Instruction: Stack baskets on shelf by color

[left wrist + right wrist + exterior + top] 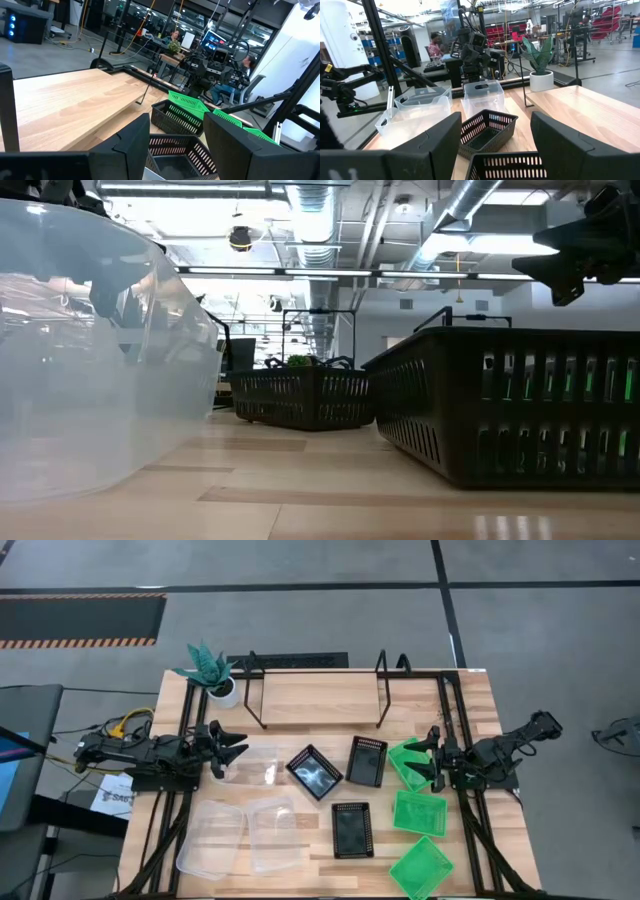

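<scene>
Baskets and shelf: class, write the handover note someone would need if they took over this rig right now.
Left gripper: fingers look apart in its wrist view, holding nothing, over the clear basket nearest the shelf.
Right gripper: open, empty, over the green basket nearest the shelf.
Shelf: at the table's back, top bare.
Other clear baskets: front left.
Black baskets: centre.
Other green baskets: right side.
Done: nothing stacked.
Left: all nine baskets to go on the shelf, grouped by colour.
</scene>
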You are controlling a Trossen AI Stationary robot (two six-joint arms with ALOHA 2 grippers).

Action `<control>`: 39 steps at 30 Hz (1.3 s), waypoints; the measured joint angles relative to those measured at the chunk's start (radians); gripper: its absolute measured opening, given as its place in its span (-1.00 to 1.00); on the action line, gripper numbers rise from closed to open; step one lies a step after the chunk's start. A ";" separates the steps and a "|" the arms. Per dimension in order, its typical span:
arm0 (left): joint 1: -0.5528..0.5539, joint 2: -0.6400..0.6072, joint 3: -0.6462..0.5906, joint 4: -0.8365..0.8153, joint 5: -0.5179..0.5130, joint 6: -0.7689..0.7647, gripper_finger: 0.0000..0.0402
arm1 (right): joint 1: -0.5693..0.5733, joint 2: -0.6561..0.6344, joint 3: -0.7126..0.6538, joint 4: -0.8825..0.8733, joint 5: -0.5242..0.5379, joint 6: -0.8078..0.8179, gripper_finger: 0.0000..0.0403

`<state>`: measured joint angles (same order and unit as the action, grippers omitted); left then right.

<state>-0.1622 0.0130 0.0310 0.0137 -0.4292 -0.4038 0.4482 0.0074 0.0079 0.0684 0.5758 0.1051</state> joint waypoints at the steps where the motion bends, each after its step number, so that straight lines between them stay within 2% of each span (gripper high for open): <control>1: 0.000 0.000 0.000 0.000 0.000 0.000 -0.13 | 0.000 0.000 0.000 0.000 0.000 0.000 0.31; 21: 0.000 0.000 0.000 0.001 -0.001 -0.009 -0.13 | 0.000 0.000 0.000 0.000 0.000 0.000 0.31; 25: -0.001 0.000 0.000 0.002 -0.051 -0.016 -0.13 | 0.000 0.000 0.000 0.000 0.000 0.000 0.31; 31: 0.000 0.000 0.000 0.003 -0.051 -0.037 -0.13 | 0.000 0.000 0.000 0.000 0.000 0.000 0.31; 33: 0.000 0.000 -0.001 0.012 -0.087 -0.038 -0.13 | 0.000 0.000 0.000 0.000 0.000 0.000 0.31; 39: 0.000 0.000 -0.002 0.096 -0.133 -0.190 -0.13 | 0.000 0.000 0.000 0.000 0.000 0.000 0.31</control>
<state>-0.1619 0.0128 0.0292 0.1094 -0.5625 -0.5942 0.4481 0.0072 0.0082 0.0682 0.5757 0.1051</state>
